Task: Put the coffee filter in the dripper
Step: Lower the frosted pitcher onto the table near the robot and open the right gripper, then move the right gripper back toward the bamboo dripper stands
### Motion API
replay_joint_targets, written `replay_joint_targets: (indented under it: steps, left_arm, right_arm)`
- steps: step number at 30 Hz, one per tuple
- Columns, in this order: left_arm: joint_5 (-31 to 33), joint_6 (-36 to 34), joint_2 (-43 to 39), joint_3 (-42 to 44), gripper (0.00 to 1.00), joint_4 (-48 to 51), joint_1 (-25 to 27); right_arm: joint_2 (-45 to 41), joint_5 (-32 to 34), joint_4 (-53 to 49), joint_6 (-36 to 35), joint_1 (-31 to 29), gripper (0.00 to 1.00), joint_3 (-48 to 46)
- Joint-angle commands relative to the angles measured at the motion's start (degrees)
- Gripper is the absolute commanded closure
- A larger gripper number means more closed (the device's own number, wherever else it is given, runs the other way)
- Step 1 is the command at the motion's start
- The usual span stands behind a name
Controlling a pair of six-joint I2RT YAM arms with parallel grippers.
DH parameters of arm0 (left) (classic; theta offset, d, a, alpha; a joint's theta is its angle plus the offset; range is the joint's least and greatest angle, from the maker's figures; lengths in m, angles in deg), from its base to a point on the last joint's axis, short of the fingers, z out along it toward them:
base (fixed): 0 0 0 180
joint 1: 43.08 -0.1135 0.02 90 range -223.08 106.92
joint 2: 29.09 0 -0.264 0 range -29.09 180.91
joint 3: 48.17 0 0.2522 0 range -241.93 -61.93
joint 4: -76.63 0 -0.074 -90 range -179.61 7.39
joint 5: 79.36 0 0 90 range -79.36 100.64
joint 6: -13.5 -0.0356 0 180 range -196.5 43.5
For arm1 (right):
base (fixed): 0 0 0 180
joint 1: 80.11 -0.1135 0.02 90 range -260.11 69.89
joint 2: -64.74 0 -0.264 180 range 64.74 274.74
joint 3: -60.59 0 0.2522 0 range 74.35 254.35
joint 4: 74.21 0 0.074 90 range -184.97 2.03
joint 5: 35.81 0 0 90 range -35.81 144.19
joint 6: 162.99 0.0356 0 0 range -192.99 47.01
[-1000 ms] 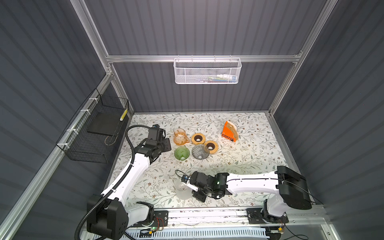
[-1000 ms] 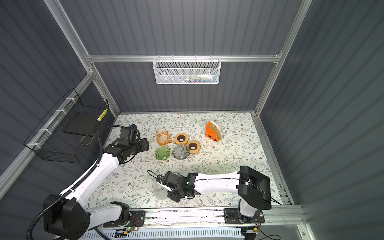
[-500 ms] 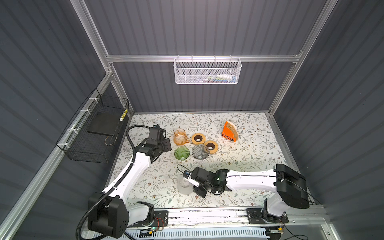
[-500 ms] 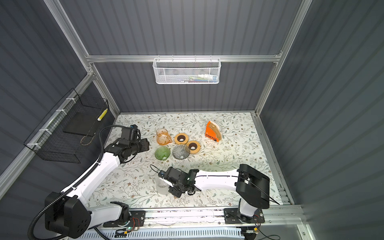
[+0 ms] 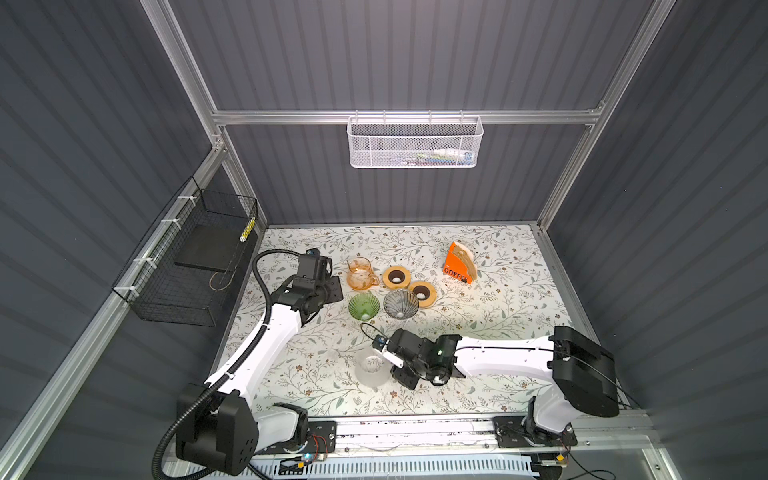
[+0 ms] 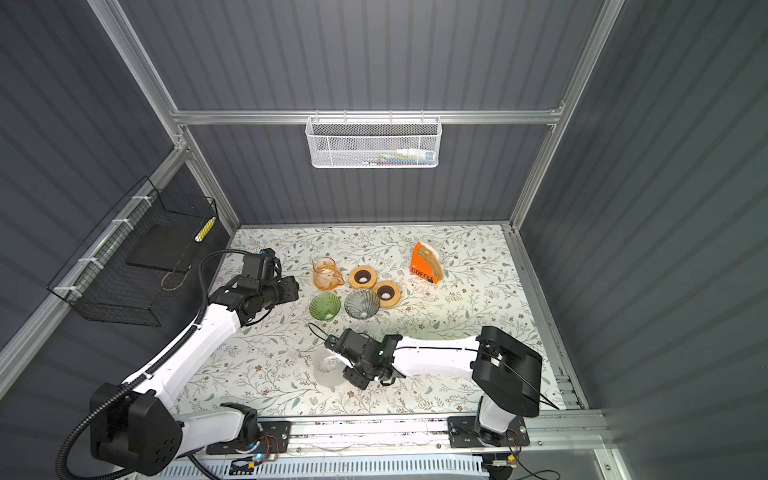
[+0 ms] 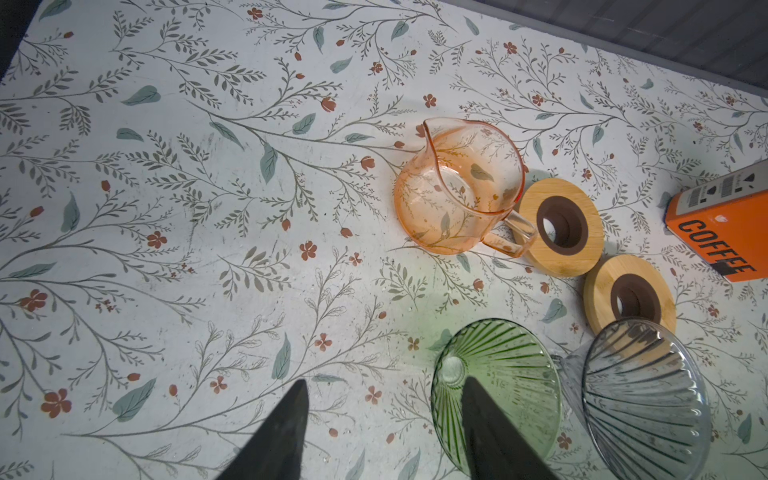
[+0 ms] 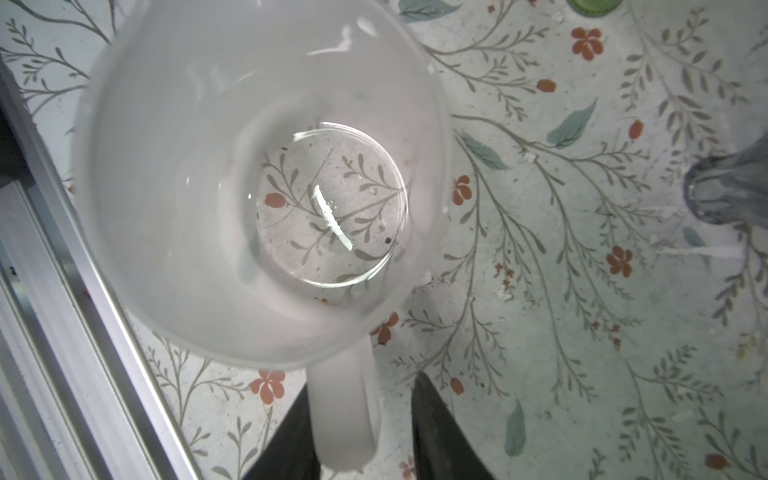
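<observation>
right gripper (image 8: 361, 384) is straddling the frosted jug (image 5: 371, 368) handle (image 8: 345, 415), jaws apart, one finger against it. Backing out crooked risks dragging the jug. left gripper (image 7: 386, 382) is hovering open just beside the green dripper (image 5: 363, 306). filters (image 5: 464, 253) are sitting in the orange box (image 5: 455, 268), well beyond that dripper.

Bright light, soft shadows — dripper (image 8: 166, 257) rim blurred

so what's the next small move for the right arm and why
Probably draw the right end effector back off the frosted jug: its jaws stand apart around the handle, with a gap on one side, and the dripper sits empty. The filters wait in the orange box.
</observation>
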Motion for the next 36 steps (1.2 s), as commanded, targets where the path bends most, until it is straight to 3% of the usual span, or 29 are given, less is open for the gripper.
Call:
replay_joint_targets:
  steps: [1,13,19,27,30,36]
  left_arm:
    - [0.00,-1.01,0.94,-2.39,0.41,1.09,0.32]
    - [0.38,-1.55,-0.04,-1.77,0.41,1.13,0.33]
    - [-0.46,-1.63,-0.57,-1.35,0.40,1.27,0.38]
    - [-3.70,-0.84,-0.53,-0.26,0.40,-1.11,0.39]
    - [-4.68,-0.56,0.26,-1.02,0.40,-0.96,0.38]
    - [-6.30,-0.05,1.24,-3.17,0.40,-0.70,0.39]
  right_arm:
    - [-2.12,1.39,-1.06,0.41,0.80,0.61,-1.05]
    - [-2.97,1.40,-2.29,1.13,2.40,0.59,0.07]
    - [-8.79,0.80,-6.17,4.02,4.09,0.57,1.92]
    - [-12.95,-4.46,-9.70,5.14,15.17,0.51,11.66]
    - [-9.81,-7.55,-10.48,5.27,20.70,0.50,18.16]
    - [0.44,-7.17,-14.25,5.59,28.08,0.48,29.83]
